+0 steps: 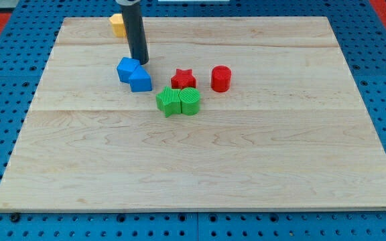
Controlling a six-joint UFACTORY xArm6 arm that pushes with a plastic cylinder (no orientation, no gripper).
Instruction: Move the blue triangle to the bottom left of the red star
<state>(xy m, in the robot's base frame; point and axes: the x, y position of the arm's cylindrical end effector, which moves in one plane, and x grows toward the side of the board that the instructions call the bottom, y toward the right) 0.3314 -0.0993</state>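
Observation:
The blue triangle (140,79) lies on the wooden board, touching a second blue block (126,69) at its upper left. The red star (183,79) lies to the right of the triangle, apart from it. My tip (140,61) stands just above the two blue blocks in the view, close to the upper edge of the triangle; I cannot tell if it touches. The dark rod rises from there out of the view's top.
A green star (169,102) and a green cylinder (189,101) lie touching each other just below the red star. A red cylinder (220,78) stands right of the red star. A yellow block (117,25) lies at the board's top edge, partly behind the rod.

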